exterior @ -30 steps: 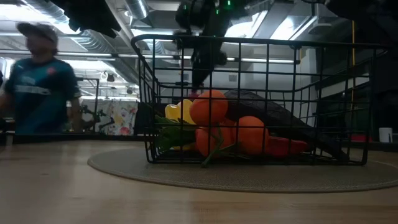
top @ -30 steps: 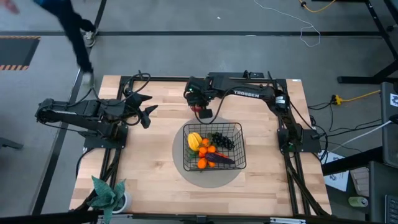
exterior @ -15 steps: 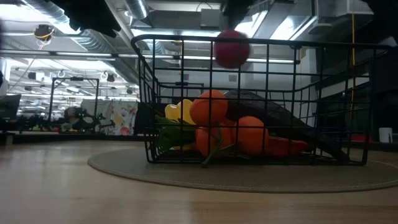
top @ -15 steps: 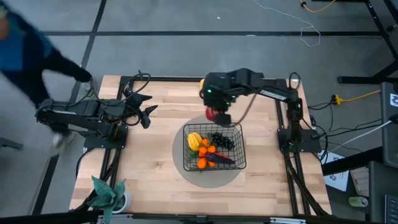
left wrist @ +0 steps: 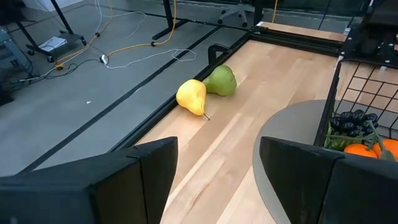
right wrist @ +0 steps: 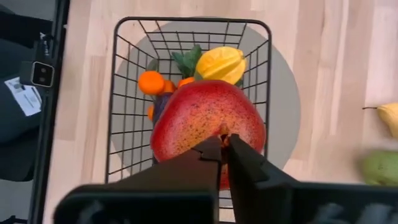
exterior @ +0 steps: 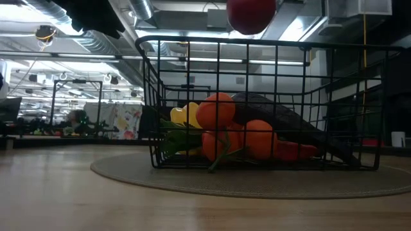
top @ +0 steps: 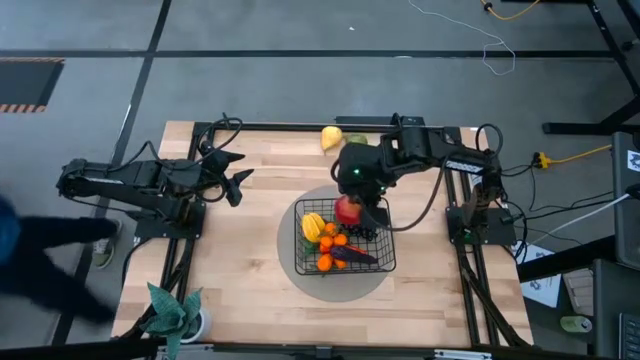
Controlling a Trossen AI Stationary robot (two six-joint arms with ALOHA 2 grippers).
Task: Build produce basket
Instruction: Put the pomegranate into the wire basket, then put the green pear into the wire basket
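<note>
The black wire basket (top: 391, 238) stands on a round grey mat (top: 288, 262) at the table's middle. It holds a yellow ridged fruit (top: 314, 226), dark grapes (top: 358, 226), oranges (top: 328, 243) and an eggplant (top: 357, 256). My right gripper (right wrist: 224, 144) hangs over the basket's far part, shut on a red apple (right wrist: 205, 121). In the low view the apple (exterior: 252, 14) is above the basket's rim (exterior: 270, 43). My left gripper (left wrist: 217, 180) waits open at the table's left (top: 238, 176). A yellow pear (left wrist: 191, 96) and a green pear (left wrist: 221, 81) lie on the table at its far edge. My right gripper pinches the red apple at the middle of its top (right wrist: 222, 132), where the two fingertips (right wrist: 239, 151) meet close together. The fingers come from above, pointing steeply down. The apple hangs below them, lifted clear of the basket and of the fruit inside.
A green potted plant (top: 175, 315) stands at the table's near left corner. A person (top: 40, 262) moves on the floor beside the table's left edge. Bare wood lies left of and nearer than the mat.
My right gripper has carried the red apple from the table's far edge toward the basket and upward, tipping more steeply down. The apple has risen above the basket's rim and hangs over its far part. The person has walked along the table's left side.
</note>
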